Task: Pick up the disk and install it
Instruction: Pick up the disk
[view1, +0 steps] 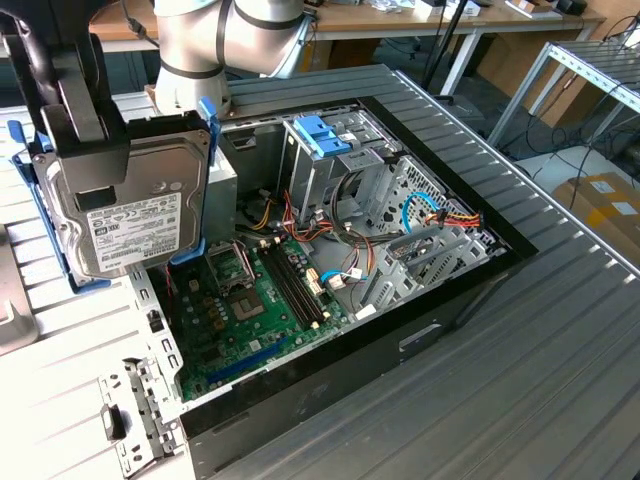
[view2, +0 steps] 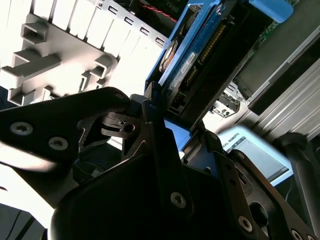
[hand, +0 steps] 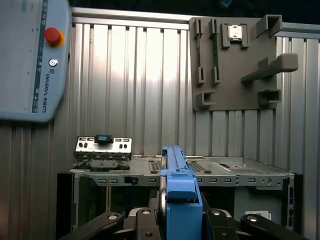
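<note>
Over the table (view1: 560, 380) we see the gripper (view1: 98, 175) clamped on the disk (view1: 145, 215): picked up, not yet installed.

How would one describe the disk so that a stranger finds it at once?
Start at the open computer case. Toward the exterior view's left, the gripper holds the disk aloft: a silver-grey slab with a white label between blue rails; the blue clip sits fixed on the drive cage.
</note>
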